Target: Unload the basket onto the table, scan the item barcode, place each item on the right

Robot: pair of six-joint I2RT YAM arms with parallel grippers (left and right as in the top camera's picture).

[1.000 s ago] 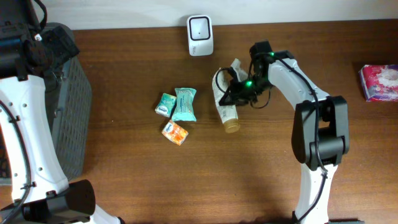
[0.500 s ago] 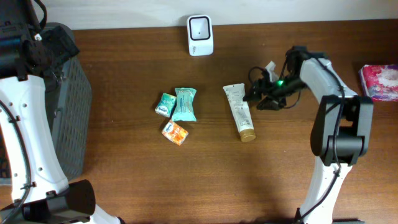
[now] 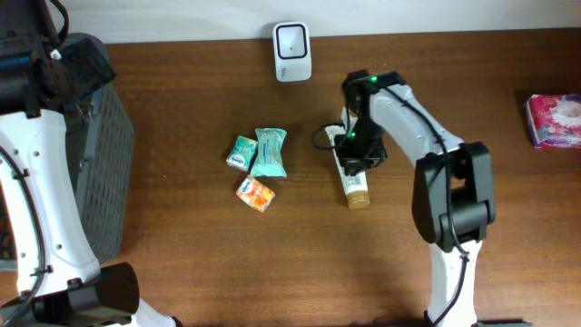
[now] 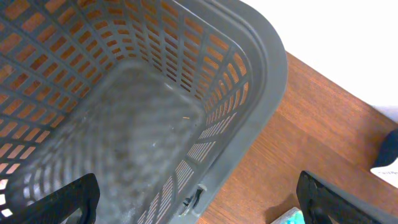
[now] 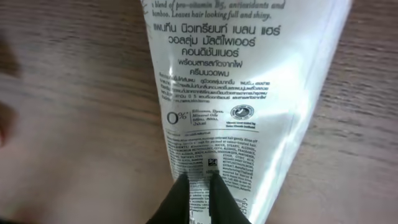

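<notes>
The item, a white tube (image 3: 351, 173) with a gold cap, lies flat on the wooden table with its cap toward the front edge. My right gripper (image 3: 352, 150) hangs over its middle. In the right wrist view the tube's (image 5: 217, 93) printed back faces up, with a small square code (image 5: 211, 163) just ahead of the right gripper (image 5: 199, 180). That gripper is shut, its tips against the printed face; whether they pinch it I cannot tell. The white scanner (image 3: 292, 52) stands at the table's back edge. My left gripper (image 4: 202, 205) is wide open above the grey basket (image 4: 261, 81).
Two teal packets (image 3: 270, 152) (image 3: 241, 153) and an orange one (image 3: 256, 193) lie left of the tube. A pink pack (image 3: 554, 120) sits at the far right edge. The grey basket (image 3: 95, 145) stands at the far left under the left arm.
A second ago the right gripper was shut at the tube. It then swung right, leaving the tube flat. Now it is back over the tube and shut. The left arm has not moved.
</notes>
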